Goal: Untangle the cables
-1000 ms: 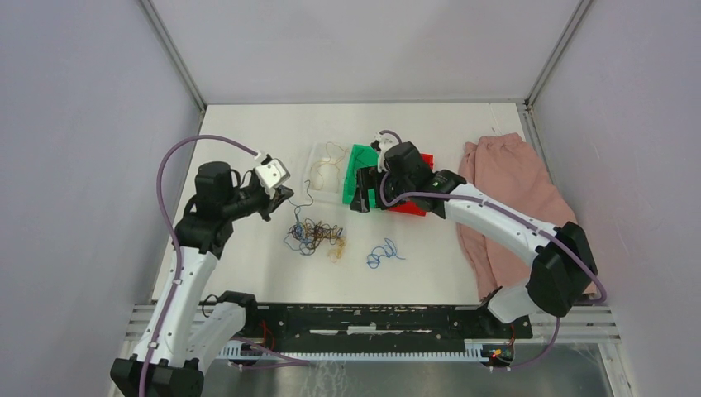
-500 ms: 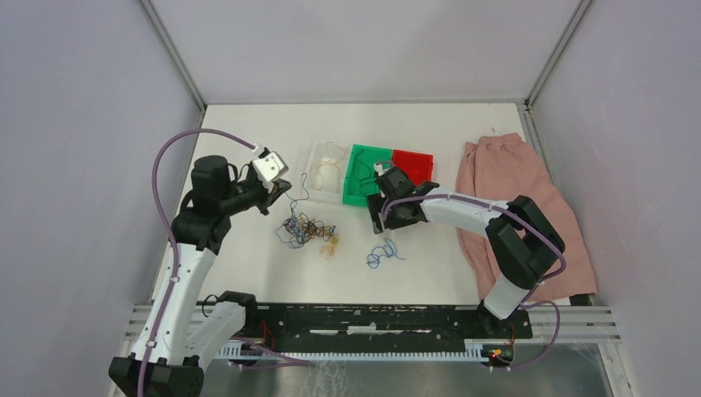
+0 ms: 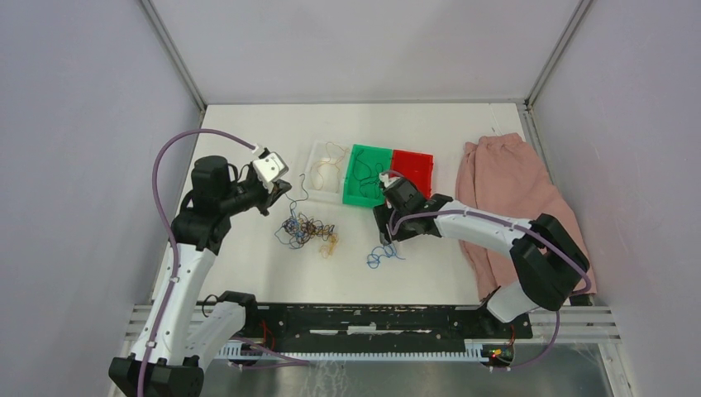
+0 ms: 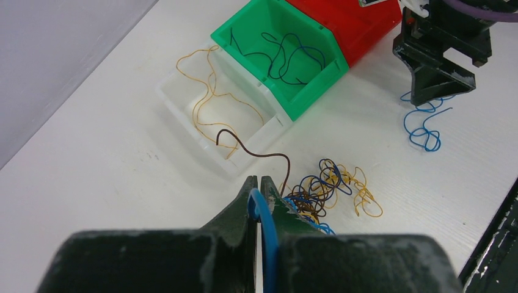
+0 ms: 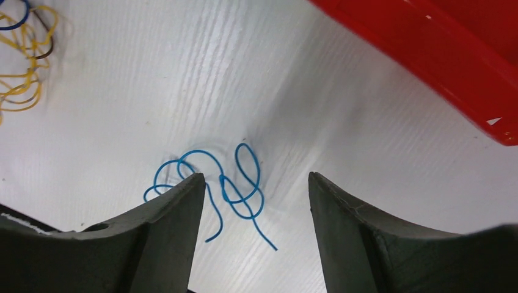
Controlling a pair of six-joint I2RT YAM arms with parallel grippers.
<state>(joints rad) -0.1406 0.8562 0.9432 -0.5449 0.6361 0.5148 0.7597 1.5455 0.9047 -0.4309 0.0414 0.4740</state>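
Observation:
A tangle of blue, dark brown and yellow cables (image 3: 307,233) lies on the white table; it also shows in the left wrist view (image 4: 330,189). My left gripper (image 3: 279,192) (image 4: 259,183) is shut on a blue cable (image 4: 267,226) that runs between its fingers, with a brown strand (image 4: 256,152) curling up ahead of it. A loose blue cable (image 3: 383,255) (image 5: 214,183) lies apart from the tangle. My right gripper (image 3: 387,231) (image 5: 255,183) is open just above that cable and empty.
A clear tray (image 3: 326,172) holds yellow cable, a green bin (image 3: 367,175) holds dark blue cables, and a red bin (image 3: 413,165) stands beside it. A pink cloth (image 3: 517,198) lies at the right. The red bin's edge (image 5: 427,67) is near my right gripper.
My right gripper moved from over the bins down to the loose blue cable. My left gripper shifted slightly, dragging the tangle a little.

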